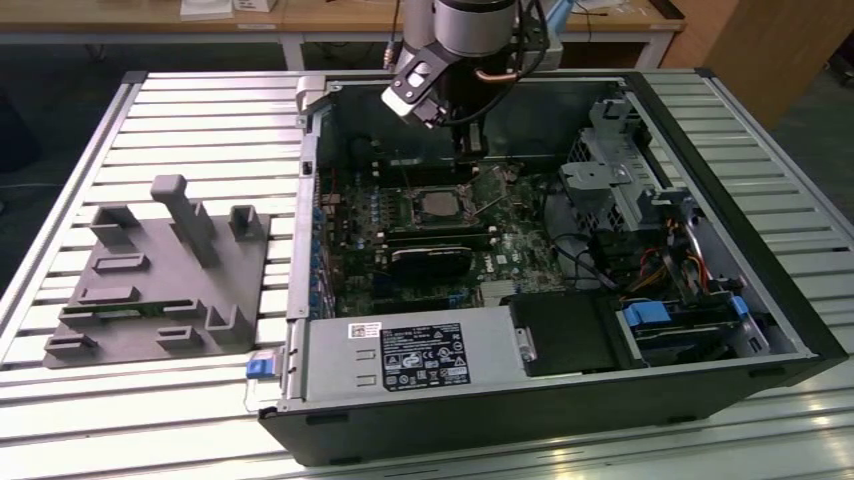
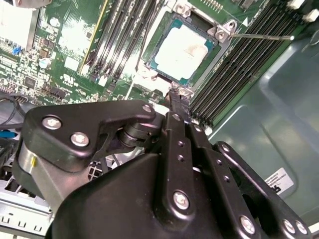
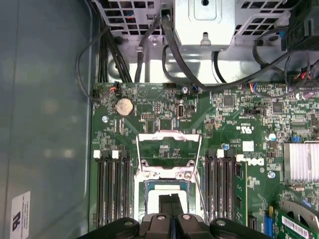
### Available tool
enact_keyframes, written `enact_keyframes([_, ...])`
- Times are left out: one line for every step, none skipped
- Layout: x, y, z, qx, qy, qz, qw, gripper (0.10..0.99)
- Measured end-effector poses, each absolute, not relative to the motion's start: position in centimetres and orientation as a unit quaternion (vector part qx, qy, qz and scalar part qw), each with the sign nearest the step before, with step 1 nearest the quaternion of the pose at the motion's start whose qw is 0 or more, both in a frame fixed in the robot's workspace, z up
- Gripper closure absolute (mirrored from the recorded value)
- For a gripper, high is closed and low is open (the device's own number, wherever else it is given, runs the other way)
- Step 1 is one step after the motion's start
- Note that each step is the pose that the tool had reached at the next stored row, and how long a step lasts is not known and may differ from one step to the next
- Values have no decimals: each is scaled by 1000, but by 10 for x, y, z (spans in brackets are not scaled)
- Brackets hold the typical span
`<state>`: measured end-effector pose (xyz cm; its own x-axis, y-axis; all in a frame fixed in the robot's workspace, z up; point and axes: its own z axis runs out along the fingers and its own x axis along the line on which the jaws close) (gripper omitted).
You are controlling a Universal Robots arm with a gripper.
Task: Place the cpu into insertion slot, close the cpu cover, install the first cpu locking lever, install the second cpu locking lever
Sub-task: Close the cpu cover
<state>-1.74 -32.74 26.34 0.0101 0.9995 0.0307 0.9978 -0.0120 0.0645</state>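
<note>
Second wrist view is showing one black claw (image 2: 178, 95) pinching fully closed on nothing, its tips poised by the socket edge. One small square grey-metal cpu (image 2: 182, 47) is sitting flat in the socket. Beyond it, in the first wrist view, one thin silvery frame cover (image 3: 169, 148) is swung back open over the green motherboard (image 3: 224, 124).
</note>
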Motion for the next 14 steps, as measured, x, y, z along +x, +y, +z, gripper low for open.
enact_keyframes([-17,-327,263,711,703,34,12,980])
enact_keyframes([-16,-327,263,711,703,34,12,980])
enact_keyframes([-15,-327,263,711,703,34,12,980])
enact_keyframes([-14,-327,263,711,703,34,12,980])
enact_keyframes([-13,-327,263,711,703,34,12,980])
enact_keyframes([-12,-327,263,711,703,34,12,980])
enact_keyframes([-11,-327,263,711,703,34,12,980])
enact_keyframes([-11,-327,263,711,703,34,12,980])
enact_keyframes([-10,-327,263,711,703,34,12,980])
enact_keyframes([-9,-327,263,711,703,34,12,980])
enact_keyframes([-8,-326,263,711,703,34,12,980])
enact_keyframes([-6,-326,263,711,703,34,12,980])
enact_keyframes([-5,-326,263,711,702,34,12,980])
enact_keyframes([-3,-326,263,711,702,34,12,980])
